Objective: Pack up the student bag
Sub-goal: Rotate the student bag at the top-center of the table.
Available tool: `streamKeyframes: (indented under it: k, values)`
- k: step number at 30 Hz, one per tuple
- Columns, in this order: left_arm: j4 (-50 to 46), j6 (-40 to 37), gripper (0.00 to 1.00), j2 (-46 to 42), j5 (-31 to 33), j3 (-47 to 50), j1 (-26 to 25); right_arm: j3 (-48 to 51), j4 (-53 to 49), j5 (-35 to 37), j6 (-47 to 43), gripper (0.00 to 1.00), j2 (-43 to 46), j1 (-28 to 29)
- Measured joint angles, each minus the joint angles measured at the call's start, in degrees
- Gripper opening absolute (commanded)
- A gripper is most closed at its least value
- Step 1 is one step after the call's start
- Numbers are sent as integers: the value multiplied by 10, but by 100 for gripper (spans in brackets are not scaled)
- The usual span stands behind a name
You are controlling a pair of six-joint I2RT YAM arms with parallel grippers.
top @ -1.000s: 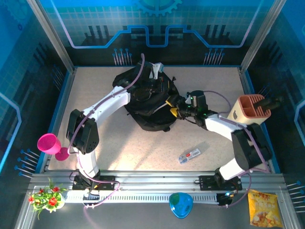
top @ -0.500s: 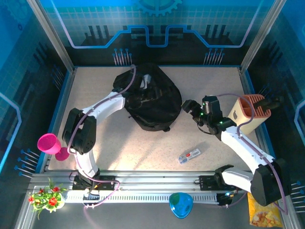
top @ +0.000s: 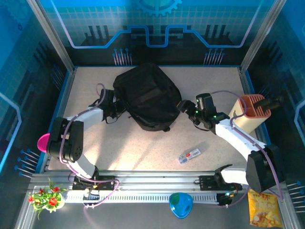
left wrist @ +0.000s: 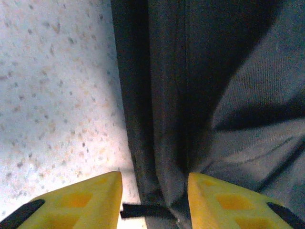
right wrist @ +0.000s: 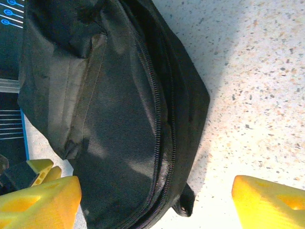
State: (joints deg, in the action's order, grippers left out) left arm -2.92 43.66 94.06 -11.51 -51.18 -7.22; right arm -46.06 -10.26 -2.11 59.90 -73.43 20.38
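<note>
Black cloth of the student bag [top: 147, 95] could bunch if the left gripper [left wrist: 155, 193], fingers apart astride its edge, pinches while the right gripper [right wrist: 156, 200] gapes empty alongside.

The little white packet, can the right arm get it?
Probably yes: the white packet lies alone on the table near that arm's base, and the right gripper is open and empty.

A small white rectangular packet with red and blue print [top: 189, 155] lies flat by itself on the pale speckled desk [top: 143, 148], toward the near side. A beige holder with an orange slotted top [top: 250, 110] stands at the right edge, and a bright pink plastic cup [top: 43, 143] peeks in at the left edge. Nearer still, by the slotted metal rail [top: 157, 183], sit a small bunch of red artificial flowers with green leaves [top: 46, 198], a shallow blue bowl [top: 181, 204] and a crinkled yellow snack bag [top: 262, 208].
</note>
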Motion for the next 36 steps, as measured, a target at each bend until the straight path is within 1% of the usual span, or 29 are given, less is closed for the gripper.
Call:
streamKeyframes:
  k: [3, 5, 7, 10, 13, 16, 22, 31, 36]
  values:
    - [30, 9, 28, 31, -8, -8, 8, -5, 5, -3, 0, 82, -7, 3]
    - [40, 15, 25, 60, -13, -21, 10, -5, 7, -5, 0, 82, -9, 3]
    - [51, 18, 22, 85, -21, -33, 11, -5, 9, -5, 0, 82, -10, 3]
    - [63, 28, 21, 109, -35, -49, 13, -5, 10, -14, 0, 82, -17, 3]
    - [83, 36, 20, 118, -50, -56, 16, -6, 13, -25, -4, 81, -37, 3]
    - [96, 43, 16, 119, -63, -57, 16, -12, 13, -41, -9, 79, -71, 3]
    - [108, 44, 0, 119, -81, -57, 17, -41, 14, -81, -28, 71, -145, 3]
    - [108, 42, 0, 107, -94, -57, 18, -108, 21, -95, -75, 53, -237, 1]
    - [111, 45, 0, 53, -107, -33, 16, -185, -1, -90, -125, 50, -308, -20]
